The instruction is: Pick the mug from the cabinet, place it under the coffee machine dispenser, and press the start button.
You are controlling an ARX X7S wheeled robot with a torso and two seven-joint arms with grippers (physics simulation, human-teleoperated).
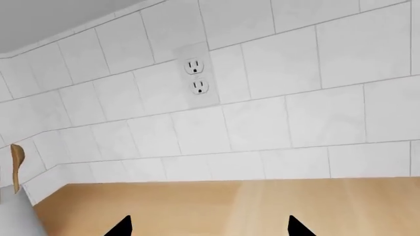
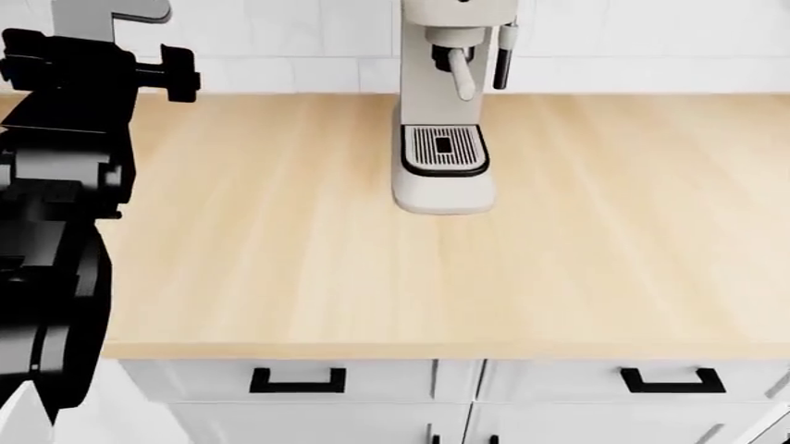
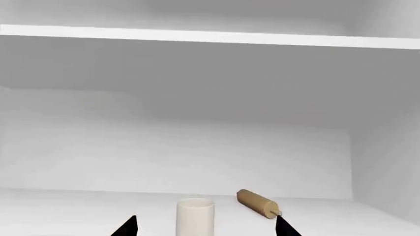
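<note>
The small cream-white cylindrical mug (image 3: 195, 215) stands upright on the white cabinet shelf (image 3: 78, 211), beside a tan wooden rolling pin (image 3: 257, 203). The right end effector (image 3: 206, 227) is released, its black fingertips (image 3: 125, 227) wide apart before the mug. The left end effector (image 1: 208, 228) is released too, over the light wooden counter (image 2: 284, 250). The dark round dispenser (image 2: 454, 48) hangs above the grated drip tray (image 2: 442, 148).

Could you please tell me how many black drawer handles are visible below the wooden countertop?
2 whole ones, both in the head view: one black drawer handle on the left white drawer front, another on the right. Small black bits at the bottom edge may be further handles, cut off.
</note>
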